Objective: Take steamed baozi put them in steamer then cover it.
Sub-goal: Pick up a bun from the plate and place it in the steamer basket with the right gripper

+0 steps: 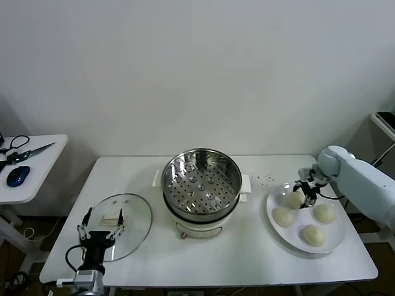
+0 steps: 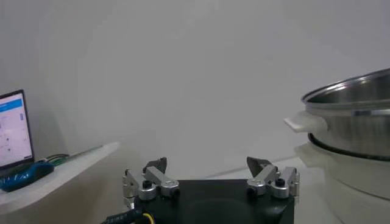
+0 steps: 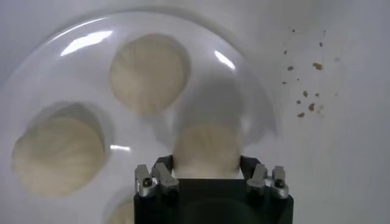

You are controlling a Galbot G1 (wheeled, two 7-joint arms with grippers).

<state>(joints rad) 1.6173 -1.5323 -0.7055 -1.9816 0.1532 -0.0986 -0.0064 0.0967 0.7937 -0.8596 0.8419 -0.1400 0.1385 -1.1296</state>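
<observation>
So the left gripper (image 1: 99,227) is hanging over the front-left corner of the surface (image 1: 247,259), fingers spread wide and nothing between them, sitting right above the cover (image 1: 126,223). The cover lies flat on the surface there, glass with a metal rim, and its cream handle (image 1: 110,218) is roughly between the gripper's fingers as seen from the head camera. Can't tell if they touch it.

Middle of the surface, toward the back edge: the steamer (image 1: 201,179), shiny steel pot with the holey floor, on its white base (image 1: 199,226). Nothing inside it.

Near the right edge there's the white plate (image 1: 336,237) with all four steamed baozi (image 1: 313,234) on it. The right gripper (image 1: 307,192) is down on the bun at the back-left of the plate (image 1: 294,200), a finger on either side of it. In the right wrist view the bun (image 3: 206,149) sits between the open fingers (image 3: 159,173), so it isn't clamped onto that bun yet, which rests on the plate. The other three are just beside it, untouched.

A few dark crumbs (image 1: 266,179) on the surface behind the plate.
</observation>
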